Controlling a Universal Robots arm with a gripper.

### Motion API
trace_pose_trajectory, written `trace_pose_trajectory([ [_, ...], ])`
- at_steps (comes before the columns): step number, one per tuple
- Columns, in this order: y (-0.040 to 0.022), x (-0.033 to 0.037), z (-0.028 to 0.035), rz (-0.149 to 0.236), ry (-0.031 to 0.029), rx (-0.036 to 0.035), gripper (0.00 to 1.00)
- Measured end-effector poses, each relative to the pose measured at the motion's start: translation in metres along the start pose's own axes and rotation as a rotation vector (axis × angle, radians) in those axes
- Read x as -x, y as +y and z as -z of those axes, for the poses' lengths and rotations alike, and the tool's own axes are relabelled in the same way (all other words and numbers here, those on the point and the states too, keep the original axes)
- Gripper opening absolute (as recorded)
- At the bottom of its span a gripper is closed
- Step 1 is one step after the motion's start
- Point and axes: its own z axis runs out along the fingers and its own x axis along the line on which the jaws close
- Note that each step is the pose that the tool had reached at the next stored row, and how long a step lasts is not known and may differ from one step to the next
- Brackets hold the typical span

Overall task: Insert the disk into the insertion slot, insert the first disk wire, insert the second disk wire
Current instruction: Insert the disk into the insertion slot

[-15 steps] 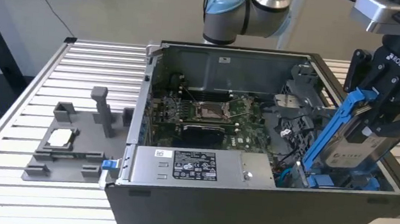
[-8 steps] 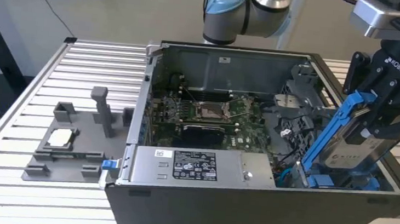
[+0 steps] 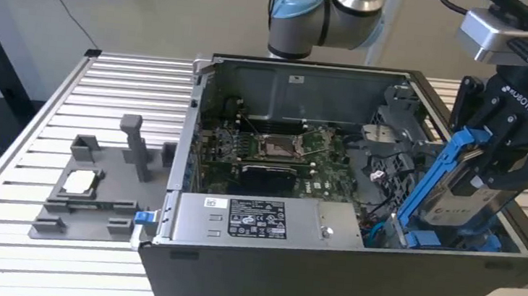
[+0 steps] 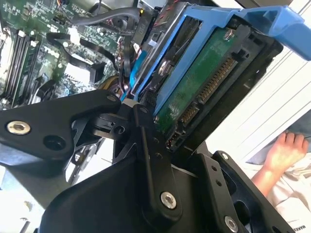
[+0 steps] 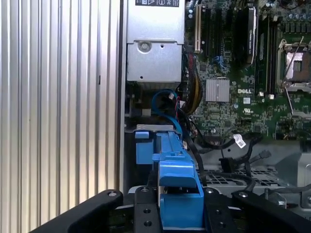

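item: disk (image 3: 453, 202) in blue carrier, clenched edgewise by the gripper (image 3: 500, 167). place: 4 o'clock in the exterior view, steeply tilted, lower end at the mouth of the insertion slot (image 3: 426, 241), upper end leaning toward 1 o'clock. status: first step under way, disk not seated. both wires judged not yet plugged; loose cables (image 5: 243, 145) lie beside the motherboard (image 3: 327, 150). computer case (image 3: 328, 285) open.
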Motion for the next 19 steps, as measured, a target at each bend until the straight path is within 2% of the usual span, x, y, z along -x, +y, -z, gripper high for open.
trace_pose_trajectory([
  [19,-0.0024,-0.0004,-0.034,0.0,-0.0004,0.006,0.33],
])
